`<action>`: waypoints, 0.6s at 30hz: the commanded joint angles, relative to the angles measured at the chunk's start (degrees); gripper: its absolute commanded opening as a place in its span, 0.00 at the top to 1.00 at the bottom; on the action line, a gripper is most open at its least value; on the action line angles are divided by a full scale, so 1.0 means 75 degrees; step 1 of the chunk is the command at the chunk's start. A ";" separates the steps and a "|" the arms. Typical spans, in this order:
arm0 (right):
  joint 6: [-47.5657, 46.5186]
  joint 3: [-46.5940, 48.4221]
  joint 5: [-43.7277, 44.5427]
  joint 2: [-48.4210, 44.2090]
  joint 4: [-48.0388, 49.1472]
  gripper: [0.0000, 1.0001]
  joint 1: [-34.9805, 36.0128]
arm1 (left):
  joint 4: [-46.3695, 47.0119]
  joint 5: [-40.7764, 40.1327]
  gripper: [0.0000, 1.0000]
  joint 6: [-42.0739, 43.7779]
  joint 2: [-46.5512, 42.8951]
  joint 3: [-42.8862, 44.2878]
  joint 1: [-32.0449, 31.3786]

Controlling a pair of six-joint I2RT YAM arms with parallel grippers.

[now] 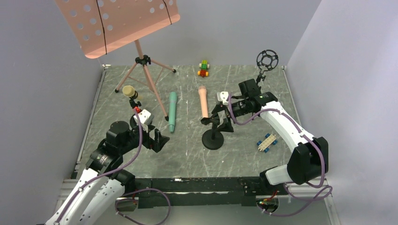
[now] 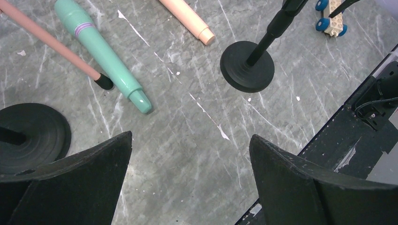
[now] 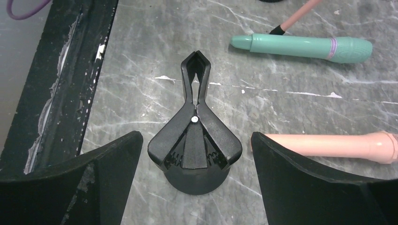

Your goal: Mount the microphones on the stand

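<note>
**Top view.** The black stand (image 1: 212, 139) sits mid-table on its round base. The right gripper (image 1: 217, 114) hangs at the stand's clip (image 1: 220, 118). The pink microphone (image 1: 203, 101) lies flat just beyond the stand and slightly to its left. The teal microphone (image 1: 172, 111) lies further left, roughly parallel. The yellow microphone (image 1: 130, 90) is well left of the stand with its head raised; its lower end is hidden behind the left arm. The left gripper (image 1: 158, 140) hovers left of the stand.

**Left wrist view.** The fingers (image 2: 89, 178) are spread wide over the table (image 2: 187, 140), gripping nothing. The stand's base is ahead to the right, and the tails of the teal and pink microphones point in from its left. A second black base (image 2: 33, 136) sits at the far left.

**Right wrist view.** The clip stands between the spread fingers (image 3: 94, 183) (no contact visible on either side). Its pinching end is closed on nothing. The pink microphone lies right of the clip – beside the right-hand finger – and the teal one lies beyond.
</note>
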 commanded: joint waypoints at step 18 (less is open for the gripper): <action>0.0481 -0.0137 -0.0262 -0.0326 0.0393 0.12 -0.0025 | 0.0288 -0.0076 0.01 -0.0166 0.0053 0.0054 -0.0008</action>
